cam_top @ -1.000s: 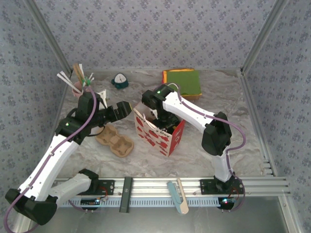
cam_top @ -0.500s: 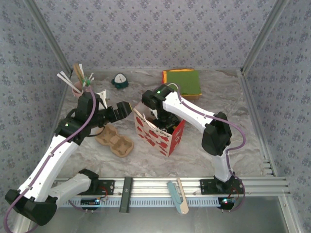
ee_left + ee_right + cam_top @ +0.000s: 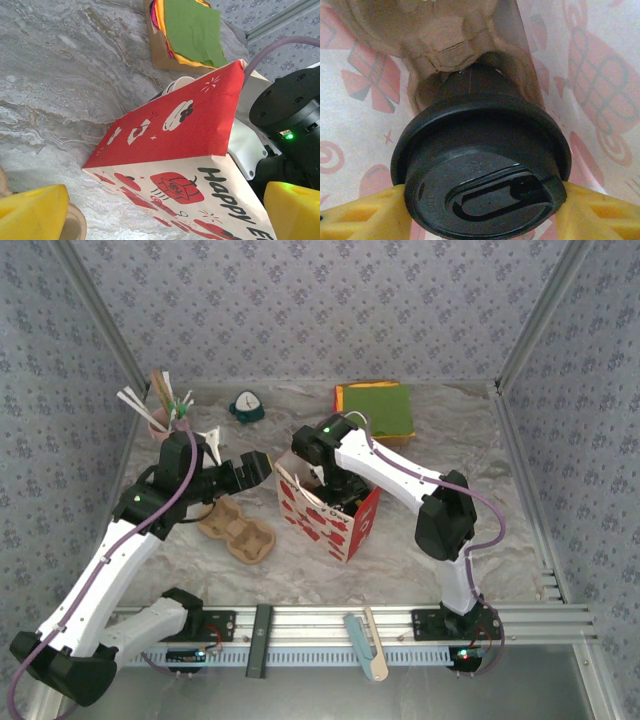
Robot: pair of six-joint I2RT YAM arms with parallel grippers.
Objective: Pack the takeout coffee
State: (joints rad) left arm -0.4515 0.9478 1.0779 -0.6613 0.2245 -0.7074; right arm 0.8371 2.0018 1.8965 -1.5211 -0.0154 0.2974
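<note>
A dark paper cup with a round black lid (image 3: pixel 480 170) sits low inside the red-and-white paper bag (image 3: pixel 330 508). Its base rests in a pocket of a brown moulded cup carrier (image 3: pixel 430 30). My right gripper (image 3: pixel 481 212) reaches down into the bag and is shut on the lid, with a yellow finger (image 3: pixel 360 212) pressing on each side. My left gripper (image 3: pixel 260 464) hovers open just left of the bag (image 3: pixel 175 135), yellow fingers (image 3: pixel 30 212) spread wide and touching nothing. A pale curved rim (image 3: pixel 181 81) peeks over the bag's top edge; I cannot tell what it is.
A second brown cup carrier (image 3: pixel 238 530) lies on the table left of the bag, below my left gripper. A pink cup of straws and sticks (image 3: pixel 160 412) stands at the back left beside a teal object (image 3: pixel 246 406). A green and orange napkin stack (image 3: pixel 378 408) lies behind the bag.
</note>
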